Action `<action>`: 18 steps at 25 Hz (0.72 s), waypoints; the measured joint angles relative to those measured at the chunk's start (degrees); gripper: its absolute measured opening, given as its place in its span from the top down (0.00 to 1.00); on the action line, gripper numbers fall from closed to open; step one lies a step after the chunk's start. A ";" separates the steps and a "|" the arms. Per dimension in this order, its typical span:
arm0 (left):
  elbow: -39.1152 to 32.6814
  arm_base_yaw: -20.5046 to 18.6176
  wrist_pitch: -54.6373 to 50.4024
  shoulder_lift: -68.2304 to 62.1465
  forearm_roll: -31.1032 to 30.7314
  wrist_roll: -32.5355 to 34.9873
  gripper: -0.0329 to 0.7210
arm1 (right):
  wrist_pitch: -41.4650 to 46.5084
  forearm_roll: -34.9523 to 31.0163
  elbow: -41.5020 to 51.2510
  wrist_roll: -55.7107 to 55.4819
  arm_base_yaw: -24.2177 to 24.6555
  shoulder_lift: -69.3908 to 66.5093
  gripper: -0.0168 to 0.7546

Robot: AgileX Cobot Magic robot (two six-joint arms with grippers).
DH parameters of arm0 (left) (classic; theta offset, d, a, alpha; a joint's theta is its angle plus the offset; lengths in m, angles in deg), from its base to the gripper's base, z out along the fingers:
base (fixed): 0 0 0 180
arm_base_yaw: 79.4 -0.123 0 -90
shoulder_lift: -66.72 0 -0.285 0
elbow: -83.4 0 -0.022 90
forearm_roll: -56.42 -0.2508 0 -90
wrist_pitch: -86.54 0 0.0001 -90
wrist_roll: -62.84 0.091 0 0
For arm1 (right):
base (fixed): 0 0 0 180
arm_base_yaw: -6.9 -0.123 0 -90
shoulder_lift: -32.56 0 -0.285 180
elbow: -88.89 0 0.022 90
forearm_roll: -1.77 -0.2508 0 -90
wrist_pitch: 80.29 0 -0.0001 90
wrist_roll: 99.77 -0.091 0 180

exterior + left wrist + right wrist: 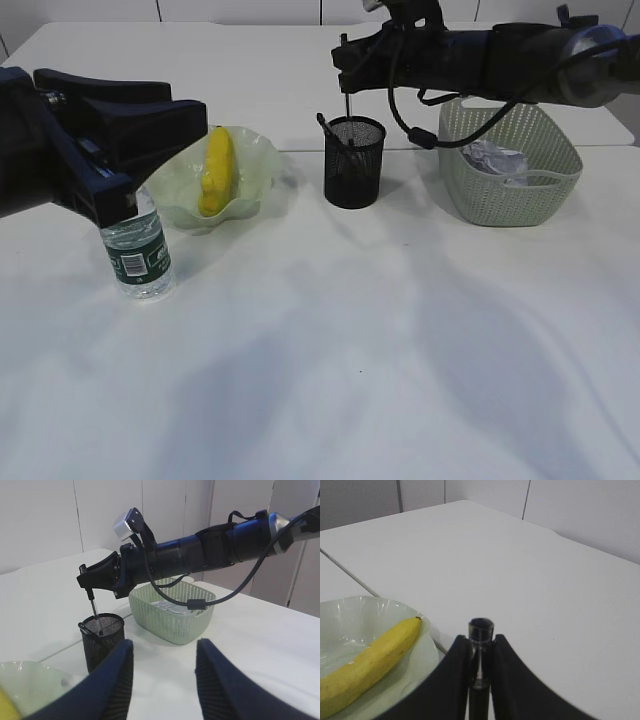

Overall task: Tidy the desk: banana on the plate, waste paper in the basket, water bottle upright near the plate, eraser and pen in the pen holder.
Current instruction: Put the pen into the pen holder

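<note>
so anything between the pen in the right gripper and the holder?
Nothing visible. The pen hangs from the right gripper straight over the pen holder; only another pen leans at its left rim.

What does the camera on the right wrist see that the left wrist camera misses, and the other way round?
Only the right wrist view shows most of the banana and the pen seen end-on between its fingers. Only the left wrist view shows the pen holder, the basket with paper inside, the right arm above them, and the left gripper, open and empty. Both show the plate and the desk.
</note>
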 joint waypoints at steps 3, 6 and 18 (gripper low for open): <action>0.00 0.00 0.00 0.00 0.00 0.00 0.56 | 0.00 0.00 -0.11 -0.78 0.00 0.00 0.77; 0.00 0.00 0.00 0.00 0.00 0.00 0.56 | -0.05 0.00 -0.19 -1.46 0.00 0.00 0.66; 0.00 0.00 -2.36 2.33 0.49 0.00 0.56 | 1.49 0.00 -0.19 -5.33 0.00 0.78 0.58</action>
